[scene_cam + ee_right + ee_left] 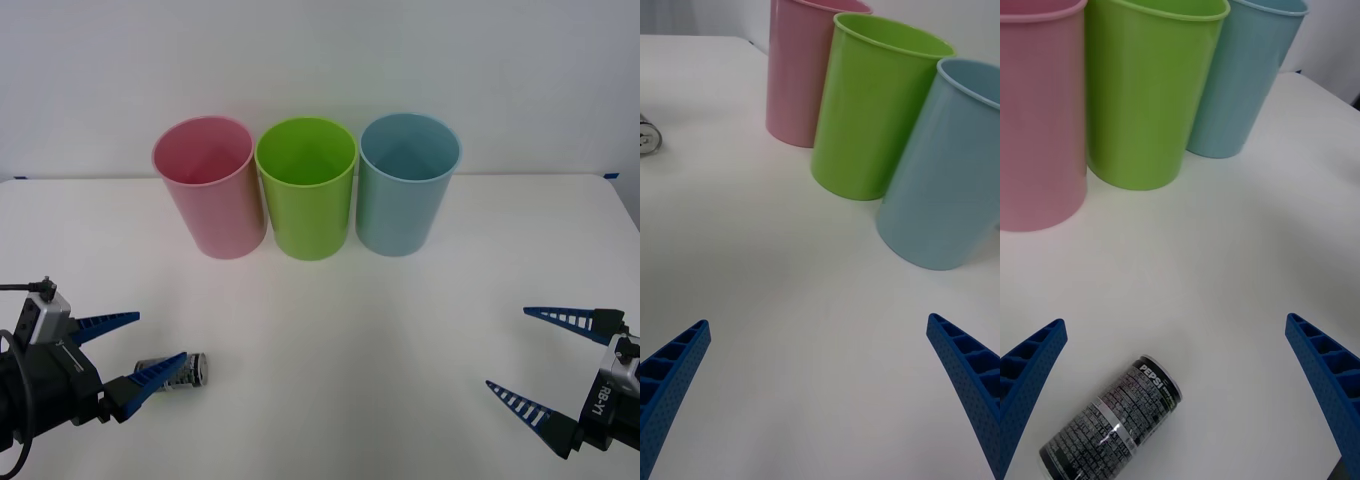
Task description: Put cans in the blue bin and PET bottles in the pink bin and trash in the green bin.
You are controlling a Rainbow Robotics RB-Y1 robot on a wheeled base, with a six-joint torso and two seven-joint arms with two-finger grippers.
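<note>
A small dark can [188, 371] lies on its side on the white table at the front left; its black label with silver print is plain in the left wrist view [1112, 426]. My left gripper [159, 338] is open beside the can, one fingertip [170, 366] overlapping its near end, nothing held. The pink bin [208, 190], green bin [306, 190] and blue bin [408, 188] stand upright in a touching row at the back. At the front right, my right gripper [508, 348] hangs open and holds nothing. PET bottles and trash are out of view.
The table's [350, 330] far edge runs just behind the bins, against a white wall. A wide stretch of bare white tabletop separates the bins from both grippers.
</note>
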